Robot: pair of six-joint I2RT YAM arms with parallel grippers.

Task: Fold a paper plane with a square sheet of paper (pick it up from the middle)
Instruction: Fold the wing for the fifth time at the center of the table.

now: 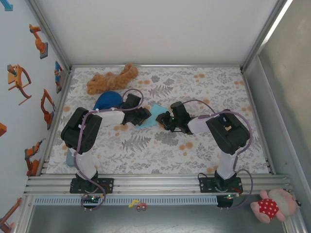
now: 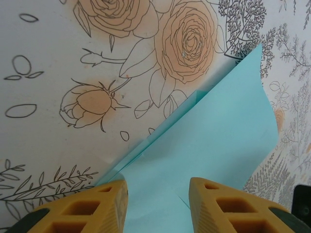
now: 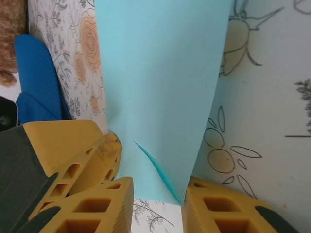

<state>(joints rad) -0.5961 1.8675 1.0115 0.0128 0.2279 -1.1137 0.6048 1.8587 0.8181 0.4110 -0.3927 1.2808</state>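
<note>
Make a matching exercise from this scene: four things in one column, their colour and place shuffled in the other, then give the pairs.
1 paper
2 plush animal
3 dome
4 spotted doll

A dark blue, beside the plush animal
B pink, off the mat, near right corner
C light blue, middle of the mat
D brown, far edge of the mat

Pairs: 1-C, 2-D, 3-A, 4-B

Left arm (image 1: 81, 130) and right arm (image 1: 228, 132) show black housings, white links, lilac cables (image 1: 77, 162); end effector fingers (image 2: 233, 208) are honeycombed yellow.
</note>
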